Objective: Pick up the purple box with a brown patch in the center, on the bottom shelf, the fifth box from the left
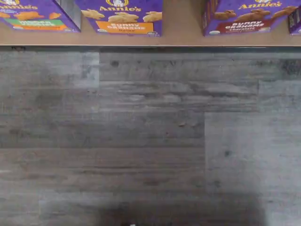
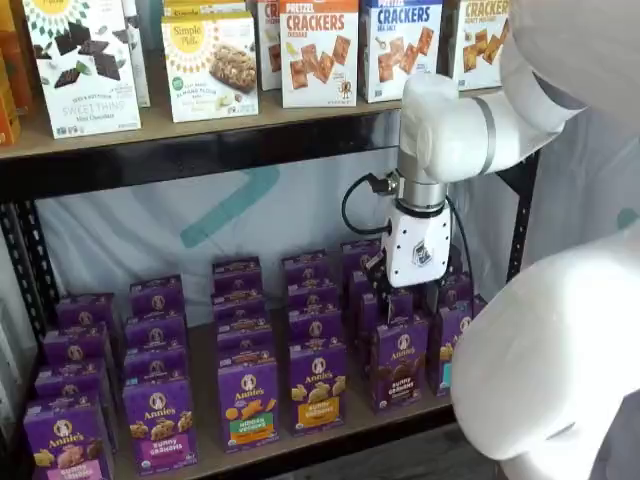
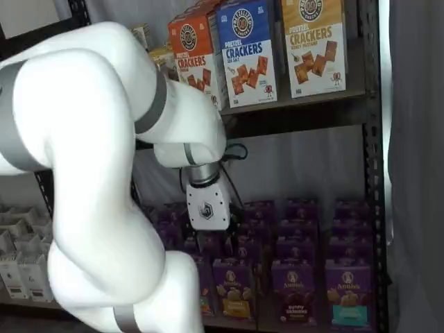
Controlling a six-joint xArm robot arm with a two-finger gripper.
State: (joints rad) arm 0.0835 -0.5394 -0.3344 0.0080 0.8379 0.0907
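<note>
The purple box [image 2: 399, 362] stands at the front of the bottom shelf [image 2: 340, 425]. The gripper [image 2: 405, 292] hangs just above it, likely lining up; its fingers are apart

Three cameras — one wrist, two frontal.
Wrist view looks down past the bottom shelf [image 1: 188, 38] front edge; both shelf views share it [image 2: 340, 425] — one obliquely.

Purple box [image 2: 399, 362] — dark brown patch; grey-streaked floor [image 1: 150, 141].
</note>
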